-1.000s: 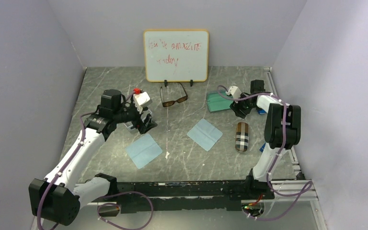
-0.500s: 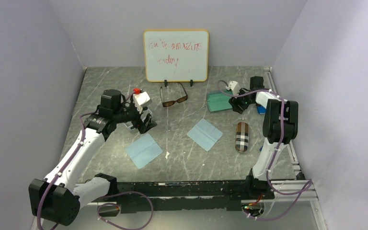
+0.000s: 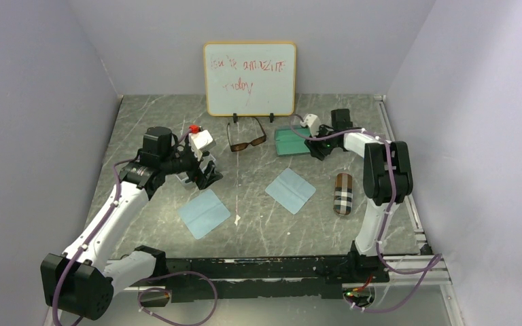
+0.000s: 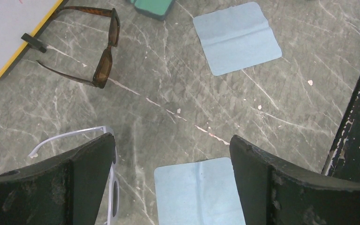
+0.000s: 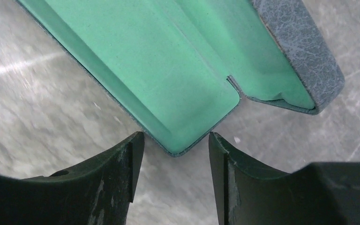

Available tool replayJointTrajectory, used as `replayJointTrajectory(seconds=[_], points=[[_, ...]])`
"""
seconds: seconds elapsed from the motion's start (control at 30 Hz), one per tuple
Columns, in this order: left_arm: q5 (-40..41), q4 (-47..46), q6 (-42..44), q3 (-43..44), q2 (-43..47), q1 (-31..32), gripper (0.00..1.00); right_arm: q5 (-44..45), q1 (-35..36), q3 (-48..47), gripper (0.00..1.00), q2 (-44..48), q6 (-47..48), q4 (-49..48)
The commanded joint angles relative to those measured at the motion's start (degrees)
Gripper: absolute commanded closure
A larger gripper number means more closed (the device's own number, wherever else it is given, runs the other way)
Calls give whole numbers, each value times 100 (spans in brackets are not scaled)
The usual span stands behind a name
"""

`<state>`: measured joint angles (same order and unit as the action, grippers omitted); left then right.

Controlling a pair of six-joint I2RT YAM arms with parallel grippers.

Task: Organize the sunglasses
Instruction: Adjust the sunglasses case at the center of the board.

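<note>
Pushes open grey-blue green-lined case [image 3: 291, 142] leftward to 1 o'clock, toward thin brown amber-lensed sunglasses [image 3: 247, 143] at 12; right gripper [image 5: 176, 140] half-spread astride case corner, unclamped; left gripper [image 4: 171, 140] wide apart over chunky white-framed sunglasses [image 4: 114, 185] at 9. Likely preps packing.

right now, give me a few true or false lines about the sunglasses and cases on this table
The green-lined case lies open: true.
The brown sunglasses sit inside a case: false, they lie on the table in front of the whiteboard.
The left hand is open: true.
The plaid case is open: false, it is shut.
</note>
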<state>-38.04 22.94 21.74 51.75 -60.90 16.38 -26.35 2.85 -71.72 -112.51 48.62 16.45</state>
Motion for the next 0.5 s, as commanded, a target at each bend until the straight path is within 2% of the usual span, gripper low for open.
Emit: replayJointTrajectory(seconds=[0.0, 0.2, 0.47], points=[[-20, -203, -6, -59, 98, 11, 3, 664, 365, -9, 44, -233, -962, -339], [3, -176, 29, -99, 174, 5, 3, 817, 599, 3, 44, -148, -1362, -325], [-51, -134, 90, 1, 43, 14, 3, 804, 603, 350, 42, 480, -1221, 169]])
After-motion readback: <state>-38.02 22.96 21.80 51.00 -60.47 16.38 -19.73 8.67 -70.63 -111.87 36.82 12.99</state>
